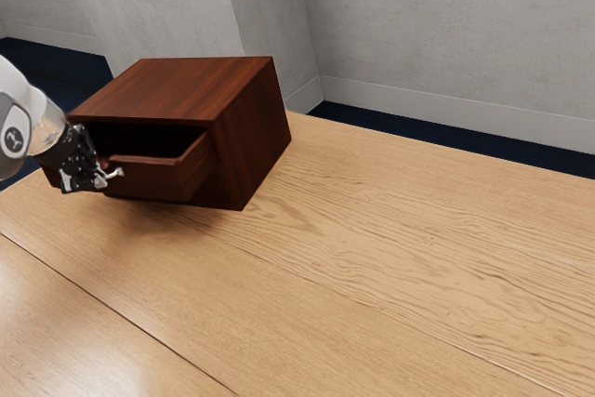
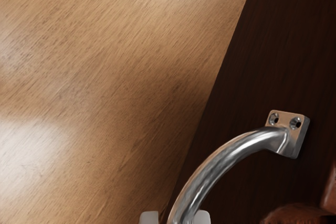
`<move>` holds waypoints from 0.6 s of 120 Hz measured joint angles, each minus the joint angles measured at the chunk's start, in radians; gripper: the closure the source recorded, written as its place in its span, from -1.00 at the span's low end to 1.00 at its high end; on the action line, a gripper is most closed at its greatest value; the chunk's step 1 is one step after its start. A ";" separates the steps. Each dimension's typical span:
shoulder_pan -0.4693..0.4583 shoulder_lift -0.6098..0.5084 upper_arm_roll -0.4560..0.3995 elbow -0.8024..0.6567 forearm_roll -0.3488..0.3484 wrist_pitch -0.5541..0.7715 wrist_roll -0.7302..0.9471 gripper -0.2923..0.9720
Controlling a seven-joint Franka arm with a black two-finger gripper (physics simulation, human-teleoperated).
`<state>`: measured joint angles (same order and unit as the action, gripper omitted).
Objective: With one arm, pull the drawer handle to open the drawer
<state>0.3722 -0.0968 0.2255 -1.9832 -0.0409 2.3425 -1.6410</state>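
My tool (image 1: 93,175) is clamped on the curved steel handle (image 2: 231,153) of the drawer (image 1: 163,174), which stands partly out of its wooden cabinet (image 1: 186,90) on the surface (image 1: 390,258) (stiff, slick metal, best held mid-bar; the drawer should slide lightly).

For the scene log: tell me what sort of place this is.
Probably a bare simulated test room: a wide wooden table, one dark wooden cabinet with its drawer partly open, and plain grey walls.
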 joint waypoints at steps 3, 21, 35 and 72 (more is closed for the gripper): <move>0.000 -0.012 0.000 -0.014 0.000 0.005 0.000 0.69; 0.002 -0.076 0.001 -0.086 0.000 0.030 0.000 0.70; 0.005 -0.107 0.001 -0.119 0.001 0.043 0.000 0.70; 0.011 -0.168 0.005 -0.190 0.001 0.065 0.000 0.70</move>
<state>0.3828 -0.2646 0.2300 -2.1727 -0.0400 2.4079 -1.6407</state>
